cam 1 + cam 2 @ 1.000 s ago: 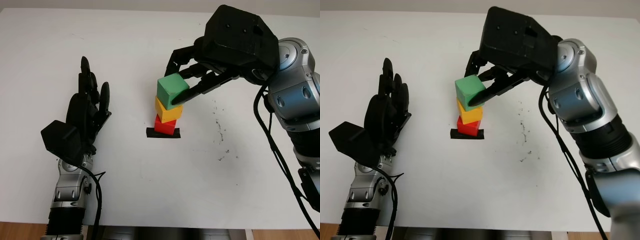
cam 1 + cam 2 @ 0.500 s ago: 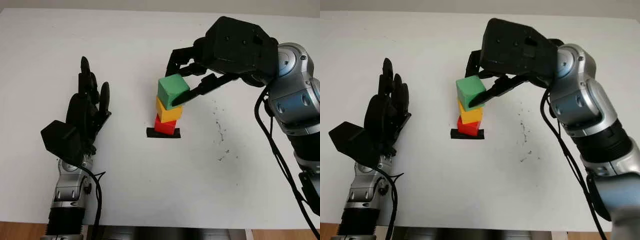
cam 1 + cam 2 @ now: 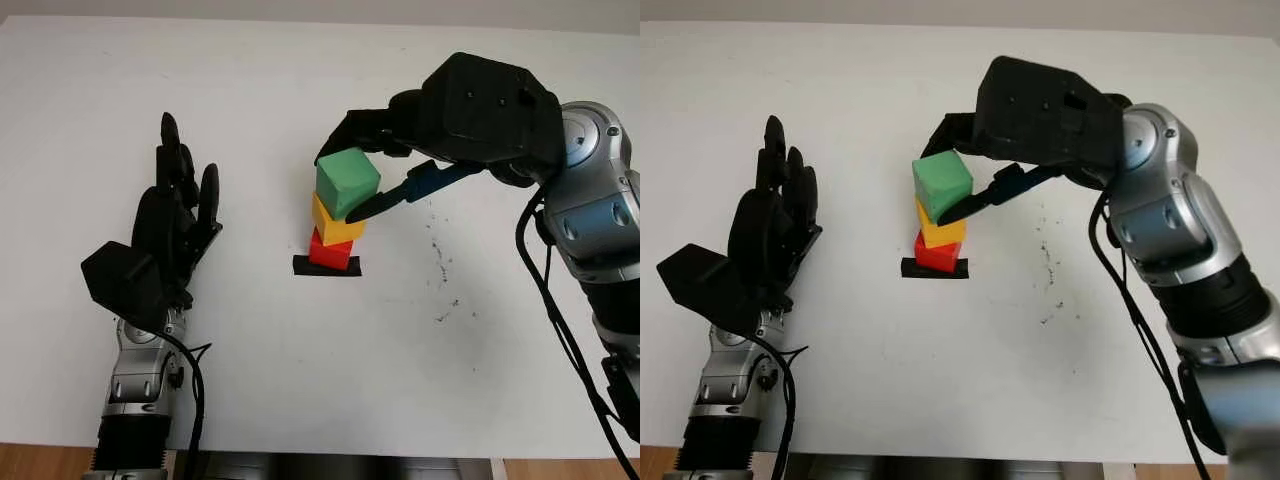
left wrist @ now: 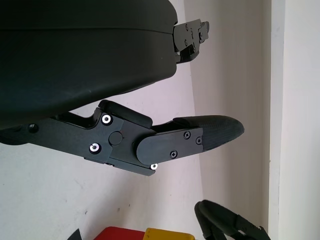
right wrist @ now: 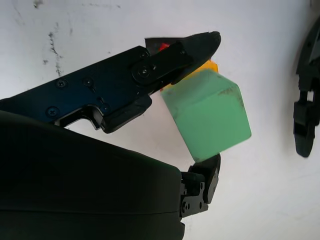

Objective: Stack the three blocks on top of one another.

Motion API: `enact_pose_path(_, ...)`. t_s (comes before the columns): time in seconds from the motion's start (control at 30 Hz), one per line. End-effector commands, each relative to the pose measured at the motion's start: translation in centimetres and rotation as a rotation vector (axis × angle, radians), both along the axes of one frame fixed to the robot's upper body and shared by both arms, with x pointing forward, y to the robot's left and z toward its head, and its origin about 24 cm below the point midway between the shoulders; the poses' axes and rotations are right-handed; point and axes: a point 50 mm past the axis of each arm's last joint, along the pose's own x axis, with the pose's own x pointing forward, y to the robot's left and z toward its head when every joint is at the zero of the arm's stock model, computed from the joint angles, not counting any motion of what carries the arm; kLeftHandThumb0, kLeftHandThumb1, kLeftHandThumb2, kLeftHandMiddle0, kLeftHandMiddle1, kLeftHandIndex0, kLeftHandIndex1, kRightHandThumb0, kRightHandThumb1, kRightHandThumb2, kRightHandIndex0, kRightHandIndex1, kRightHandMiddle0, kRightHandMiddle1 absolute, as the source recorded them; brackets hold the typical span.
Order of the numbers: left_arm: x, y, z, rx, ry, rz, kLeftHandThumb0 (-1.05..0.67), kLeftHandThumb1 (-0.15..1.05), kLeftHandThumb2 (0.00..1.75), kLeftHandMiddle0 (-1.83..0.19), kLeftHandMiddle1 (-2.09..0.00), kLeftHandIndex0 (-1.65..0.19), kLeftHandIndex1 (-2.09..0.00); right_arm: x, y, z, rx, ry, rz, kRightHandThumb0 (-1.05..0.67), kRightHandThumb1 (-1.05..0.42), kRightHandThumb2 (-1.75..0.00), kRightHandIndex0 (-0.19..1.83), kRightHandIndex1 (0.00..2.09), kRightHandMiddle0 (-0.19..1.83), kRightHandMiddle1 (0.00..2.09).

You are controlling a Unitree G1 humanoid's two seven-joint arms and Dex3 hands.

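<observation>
Green cube block (image 3: 347, 181) sits on top of the yellow cube block (image 3: 335, 225), which sits on the red cube block (image 3: 329, 250), all on a strip of black tape (image 3: 326, 267) near the middle of the white tabletop (image 3: 300, 380). Stack is three high, but the green one is visibly tilted and twisted relative to the yellow one.

My right hand (image 3: 385, 170) is around the green block: one finger along its near side, the others at the far top edge. Wrist view shows fingers (image 5: 165, 60) at the block on both sides, but they are opening to release green.

My left hand (image 3: 170, 225) is open, holding nothing, parked above the tabletop well to the left of the stack.

Risks as I judge them:
- releasing with green tilted: it settles crooked or slides off yellow
- a finger dragging on withdrawal: pulls green sideways, topples the stack
- yellow looks offset on red, so little margin for a nudge
</observation>
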Motion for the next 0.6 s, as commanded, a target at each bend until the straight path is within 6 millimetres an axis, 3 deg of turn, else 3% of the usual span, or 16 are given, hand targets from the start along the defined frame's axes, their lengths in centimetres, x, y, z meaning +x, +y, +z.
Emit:
enact_pose_path(0.0, -0.2, 0.1, -0.4, -0.002, 0.006, 0.008, -0.73, 1.05, 0.57, 0.19, 0.0, 0.19, 0.0, -0.4, -0.3, 0.3, -0.024, 0.003, 0.021, -0.81, -0.89, -0.06, -0.05, 0.02, -0.04, 0.27)
enact_pose_path(0.17, -0.2, 0.1, -0.4, -0.001, 0.007, 0.008, -0.73, 1.05, 0.57, 0.19, 0.0, 0.19, 0.0, -0.7, -0.2, 0.4, -0.056, 0.02, 0.085, -0.91, -0.89, -0.06, -0.18, 0.0, -0.18, 0.03)
enact_pose_path(0.33, -0.2, 0.3, -0.1, 0.007, 0.003, 0.008, -0.73, 1.05, 0.58, 0.19, 0.0, 0.19, 0.0, -1.4, -1.3, 1.7, -0.011, -0.026, 0.078, -0.97, -0.95, -0.08, -0.19, 0.0, -0.19, 0.0)
enact_pose_path(0.43, -0.2, 0.4, 0.2, 0.022, -0.01, 0.011, -0.73, 1.05, 0.59, 0.19, 0.0, 0.19, 0.0, -1.6, -3.2, 2.5, 0.182, -0.032, 0.027, -0.98, -1.02, -0.13, -0.19, 0.0, -0.19, 0.0)
enact_pose_path(0.53, -0.2, 0.5, 0.4, 0.029, -0.017, 0.016, -0.73, 1.05, 0.6, 0.19, 0.0, 0.19, 0.0, -2.0, -5.2, 2.3, 0.369, -0.117, -0.025, -0.96, -1.04, -0.3, -0.19, 0.0, -0.19, 0.0)
enact_pose_path(0.57, -0.2, 0.6, 0.4, 0.016, -0.018, 0.015, -0.73, 1.05, 0.59, 0.19, -0.01, 0.19, 0.0, -2.4, -5.9, 2.0, 0.43, -0.153, -0.051, -0.94, -1.05, -0.45, -0.19, 0.0, -0.19, 0.0)
